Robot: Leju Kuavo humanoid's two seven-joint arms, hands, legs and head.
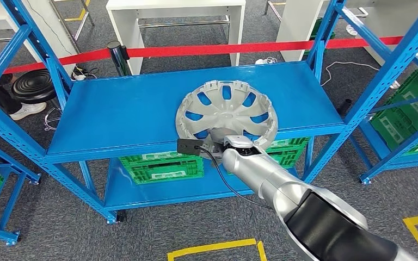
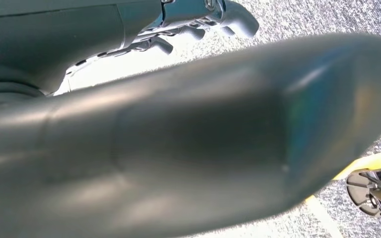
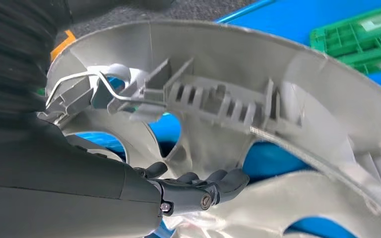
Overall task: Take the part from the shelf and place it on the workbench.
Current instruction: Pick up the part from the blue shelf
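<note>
right robot hand (image 1: 234, 142) reaches over the near rim of the wheel cover (image 1: 227, 111), dark fingers (image 3: 213, 184) curled against its inner face, apparently gripping it; the cover sits on the blue shelf (image 1: 120, 109), ribbed inside facing up, near edge seemingly raised; being round, it has no long axis; best to keep the grip firm and lift level, clear of the uprights; left robot hand (image 2: 198, 20) hangs with fingers curled on nothing.

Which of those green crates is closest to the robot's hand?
The green crate on the lower shelf directly under the silver wheel cover, just past the right hand. The other lower-shelf crate sits further left; the rest are on neighbouring racks.
</note>
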